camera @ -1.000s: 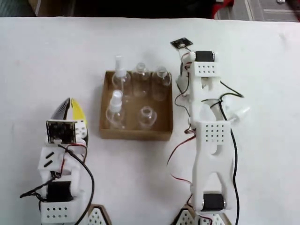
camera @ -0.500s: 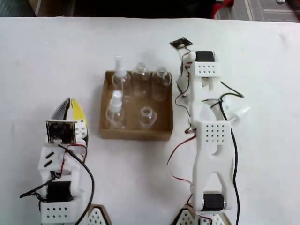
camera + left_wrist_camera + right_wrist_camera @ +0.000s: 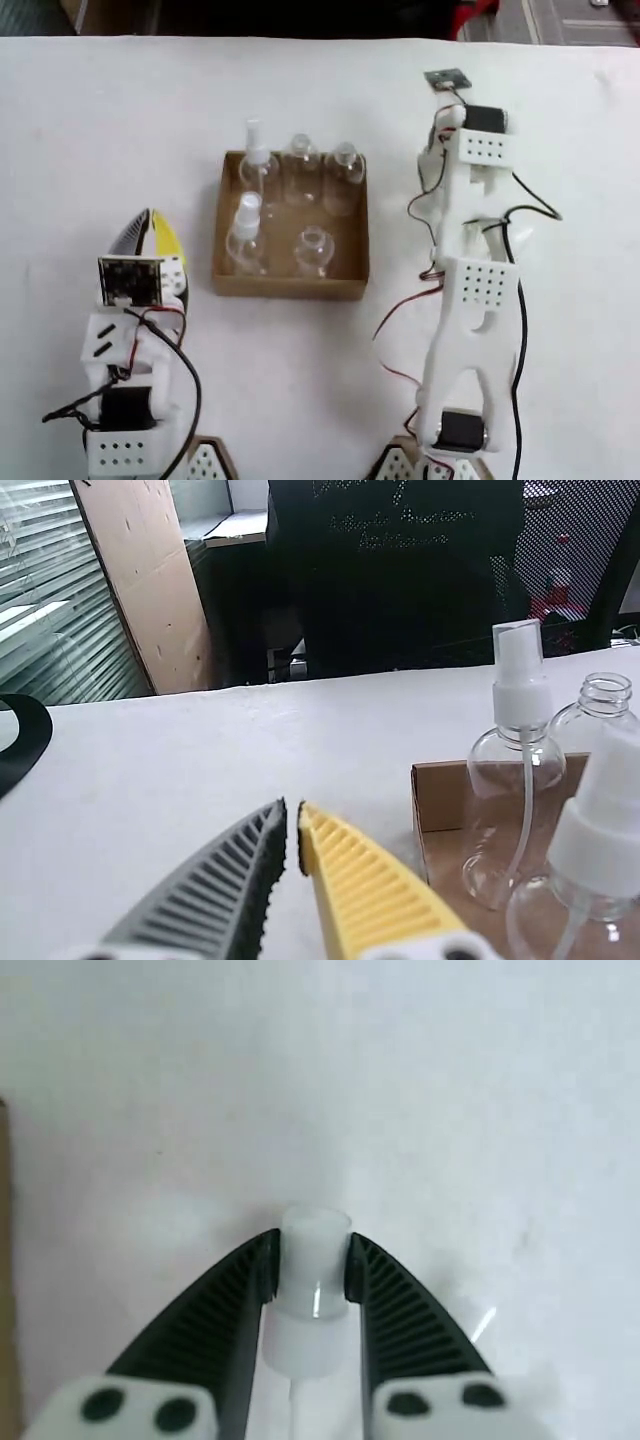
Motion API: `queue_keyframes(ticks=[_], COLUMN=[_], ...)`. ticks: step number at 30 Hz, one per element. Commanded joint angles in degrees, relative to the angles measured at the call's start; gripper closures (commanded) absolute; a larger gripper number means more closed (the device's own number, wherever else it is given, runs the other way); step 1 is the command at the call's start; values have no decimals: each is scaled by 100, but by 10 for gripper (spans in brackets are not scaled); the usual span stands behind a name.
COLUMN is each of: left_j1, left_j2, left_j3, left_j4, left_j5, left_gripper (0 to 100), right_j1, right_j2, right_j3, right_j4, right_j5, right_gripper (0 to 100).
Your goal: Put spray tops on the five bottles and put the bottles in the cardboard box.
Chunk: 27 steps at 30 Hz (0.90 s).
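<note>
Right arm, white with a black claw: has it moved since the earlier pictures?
Yes. In the high view the white right arm has shifted sideways away from the brown cardboard box, widening the gap.

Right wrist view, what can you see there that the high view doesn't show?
Up close there: the right gripper pinching a white spray top between its black fingers. From the high view instead: two capped bottles and three open bottles standing in the cardboard box, plus the left arm. In both: the white table and an edge of the box.
</note>
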Motion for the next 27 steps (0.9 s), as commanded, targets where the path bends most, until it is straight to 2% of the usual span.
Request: queue_keyframes(ticks=[1,27], left_j1=[57,48], left_j2=[-48,-48], left_j3=[-18,-18], left_j4=[-88,-79], left_j5=[-44,-44], left_gripper=[976,976], right_j1=[4,-48], right_j2=[-110,-101], right_j3=[-264,-264], right_j4=[110,145], right_j5=[-264,-264], right_gripper=[983,983])
